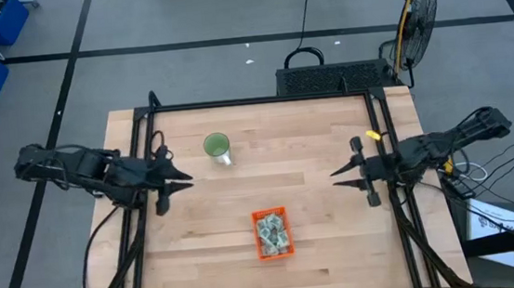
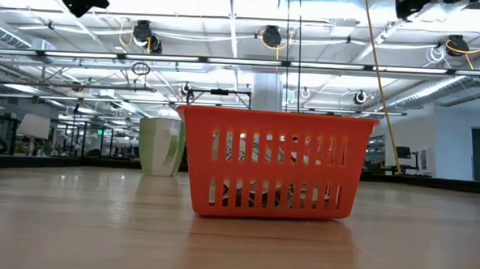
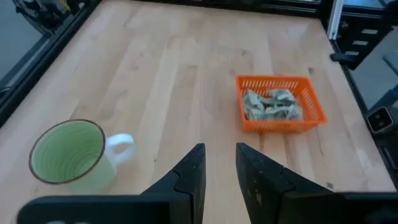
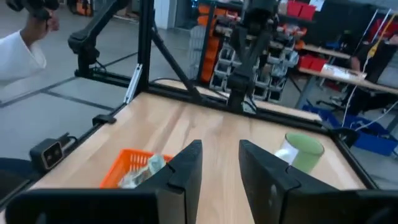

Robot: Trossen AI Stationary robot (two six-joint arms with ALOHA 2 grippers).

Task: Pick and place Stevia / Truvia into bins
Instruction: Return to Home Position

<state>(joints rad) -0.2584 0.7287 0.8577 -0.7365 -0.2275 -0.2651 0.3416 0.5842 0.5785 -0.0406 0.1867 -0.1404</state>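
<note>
The orange basket [image 1: 257,236] stands upright on the bench [image 1: 327,194], about midway across its width and low in the high view, with low walls cut by vertical slots. The pale green and white Stevia sachets [image 3: 270,104] lie inside it in a loose, overlapping heap, below the rim.

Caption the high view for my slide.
Sachets in orange basket, green mug apart, left pincer and right pincer open at either side.

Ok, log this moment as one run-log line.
left claw: open, empty, left side of wooden table | right claw: open, empty, right side | pale green-white paper sachets: inside small orange plastic basket
</note>
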